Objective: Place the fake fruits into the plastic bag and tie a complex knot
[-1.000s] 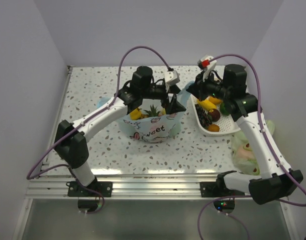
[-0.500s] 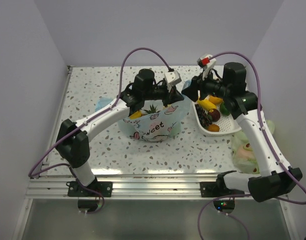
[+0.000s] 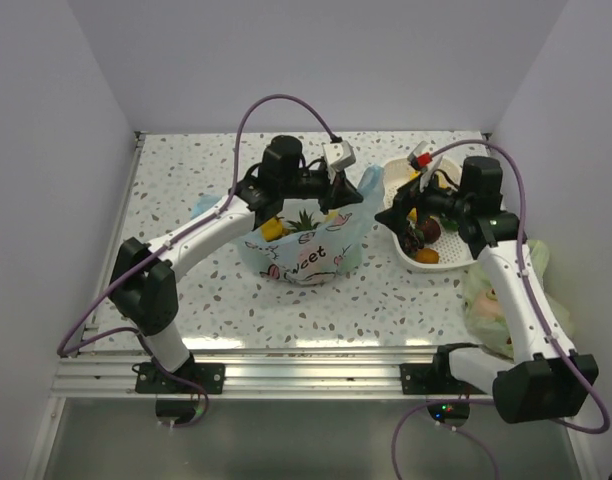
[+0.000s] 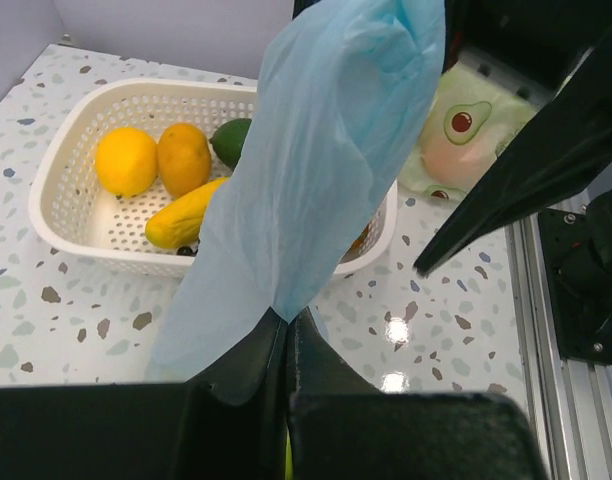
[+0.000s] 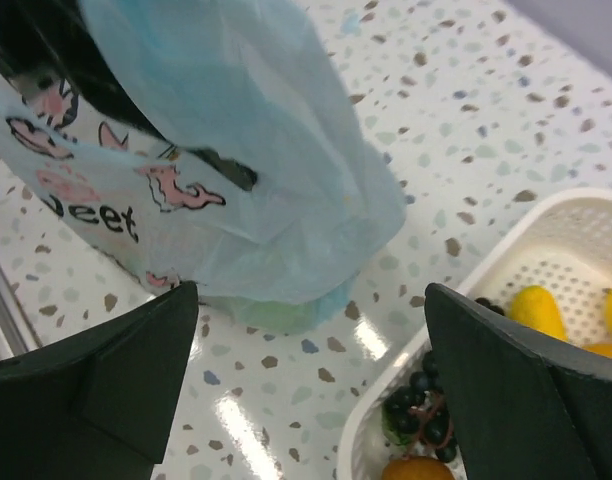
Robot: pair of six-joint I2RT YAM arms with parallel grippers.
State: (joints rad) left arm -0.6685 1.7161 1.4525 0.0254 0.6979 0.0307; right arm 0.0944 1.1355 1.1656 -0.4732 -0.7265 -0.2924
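Speckled white counter (image 3: 186, 290), pale lilac walls (image 3: 286, 60). The left arm (image 3: 206, 225) reaches across, left jaws pinched shut on a handle of the plastic bag (image 4: 316, 180), which sits right at them. The right arm (image 3: 511, 280) bends inward, right jaws spread wide. The bag is at their left, the fake fruits (image 5: 539, 308) in a basket (image 5: 546, 270) at their right.

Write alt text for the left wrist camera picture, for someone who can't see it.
The left gripper is shut on a strip of the light-blue plastic bag. Behind it, a white basket holds yellow, orange and green fake fruits.
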